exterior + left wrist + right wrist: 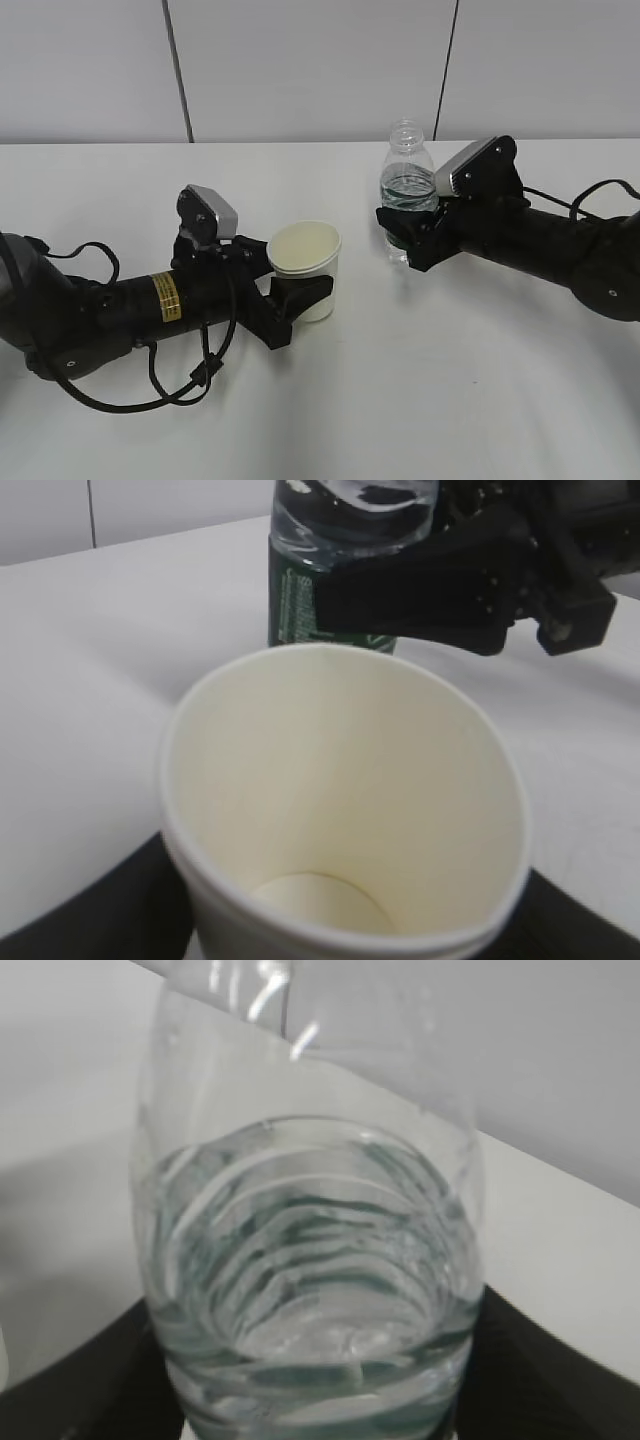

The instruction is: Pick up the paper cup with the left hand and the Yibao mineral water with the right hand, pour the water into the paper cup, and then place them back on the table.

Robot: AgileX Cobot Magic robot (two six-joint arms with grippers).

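Observation:
The white paper cup (305, 268) stands upright on the table (420, 400), left of centre, and its cream inside is empty (340, 810). My left gripper (300, 292) is closed round its lower body, and the rim looks squeezed a little oval; black fingers (80, 915) flank it. The capless Yibao mineral water bottle (408, 170), partly full, stands upright to the right. My right gripper (405, 235) is closed round its green label band (300, 600). The right wrist view shows the bottle (310, 1260) filling the frame between the black fingers (70, 1385).
White wall panels with dark seams (178, 70) rise behind the table's far edge. The left arm's loose black cable (150, 390) lies on the table near the front left. The cup and the bottle stand about a cup's width apart.

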